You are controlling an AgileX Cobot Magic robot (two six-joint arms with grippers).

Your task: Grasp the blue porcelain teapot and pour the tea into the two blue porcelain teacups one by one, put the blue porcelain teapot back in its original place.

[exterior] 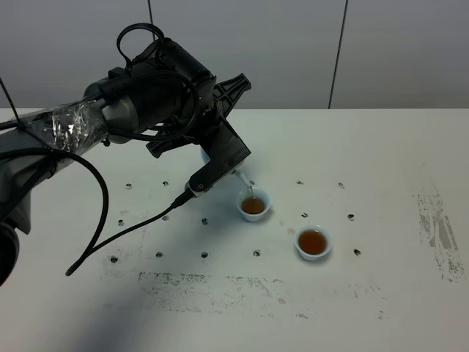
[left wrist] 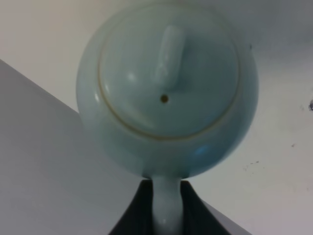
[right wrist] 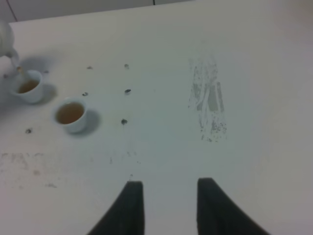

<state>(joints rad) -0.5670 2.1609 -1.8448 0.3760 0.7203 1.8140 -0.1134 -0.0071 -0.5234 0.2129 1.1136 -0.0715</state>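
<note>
My left gripper (exterior: 220, 158) is shut on the loop handle of the blue porcelain teapot (exterior: 240, 176) and holds it tilted over the farther-left teacup (exterior: 254, 204). A thin stream runs from the spout into that cup, which holds brown tea. The second teacup (exterior: 313, 242), to its right and nearer, also holds tea. In the left wrist view the teapot (left wrist: 166, 88) with its knobbed lid fills the frame, its handle between the fingers (left wrist: 139, 210). My right gripper (right wrist: 168, 205) is open and empty over bare table; both teacups (right wrist: 28, 86) (right wrist: 71, 114) show far off.
The white table (exterior: 366, 147) has small dark holes around the cups and scuffed grey marks (exterior: 438, 227) at the right. A black cable (exterior: 102, 220) hangs from the left arm down to the table's left side.
</note>
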